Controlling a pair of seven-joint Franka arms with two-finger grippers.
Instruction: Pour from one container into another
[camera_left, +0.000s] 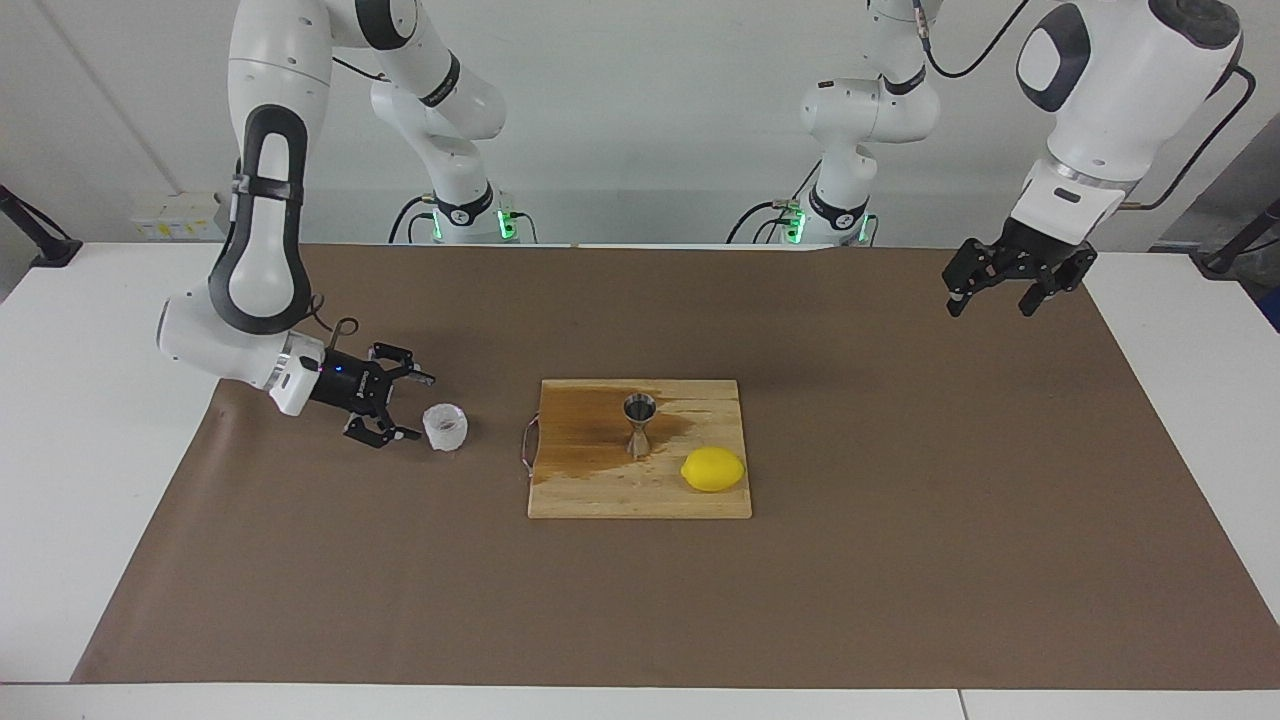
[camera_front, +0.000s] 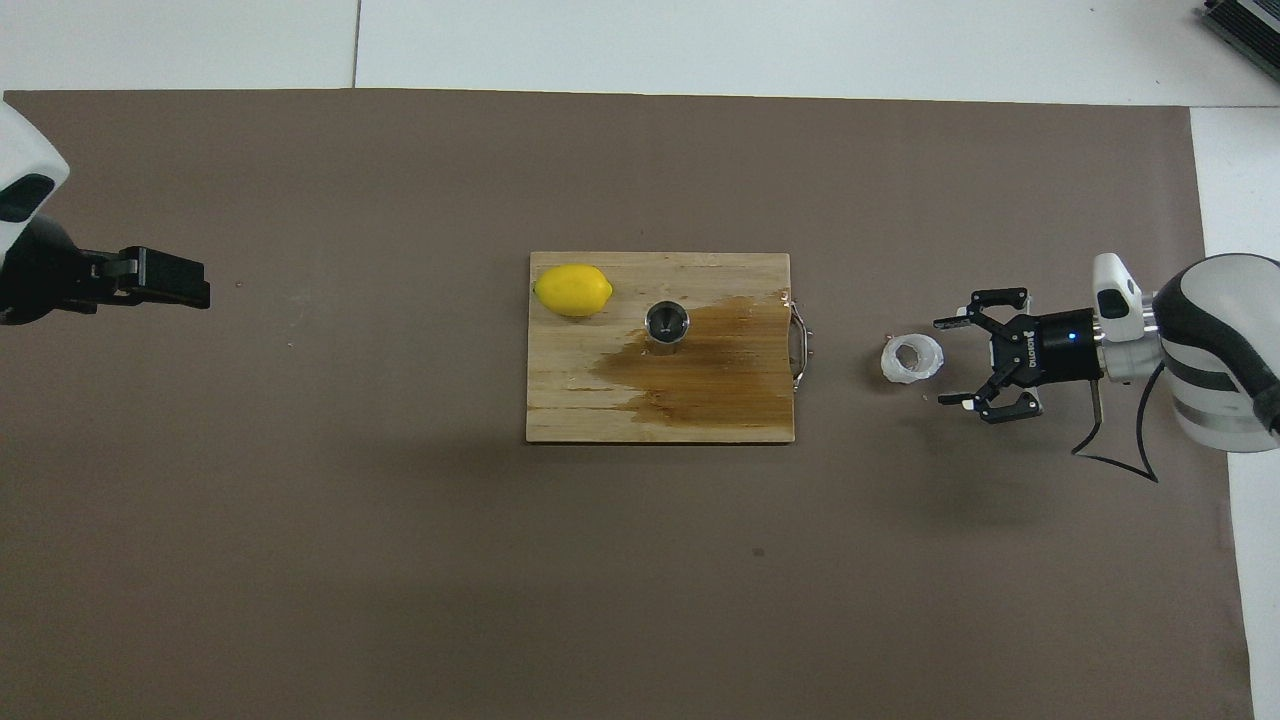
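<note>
The translucent crinkled cup (camera_left: 445, 427) (camera_front: 911, 358) stands upright on the brown mat, beside the cutting board toward the right arm's end. My right gripper (camera_left: 418, 408) (camera_front: 944, 361) hangs low and slanted down right beside it, open, its fingertips just short of the cup's wall and holding nothing. The steel jigger (camera_left: 639, 425) (camera_front: 666, 323) stands upright in the middle of the wooden board (camera_left: 600, 495) (camera_front: 590, 410). My left gripper (camera_left: 990, 298) (camera_front: 195, 285) is open and empty, raised over the mat near the left arm's end.
A yellow lemon (camera_left: 712, 469) (camera_front: 572, 290) lies on the board beside the jigger, toward the left arm's end. A dark wet stain (camera_front: 720, 365) spreads over the board around the jigger. A metal handle (camera_front: 801, 340) sticks out of the board toward the cup.
</note>
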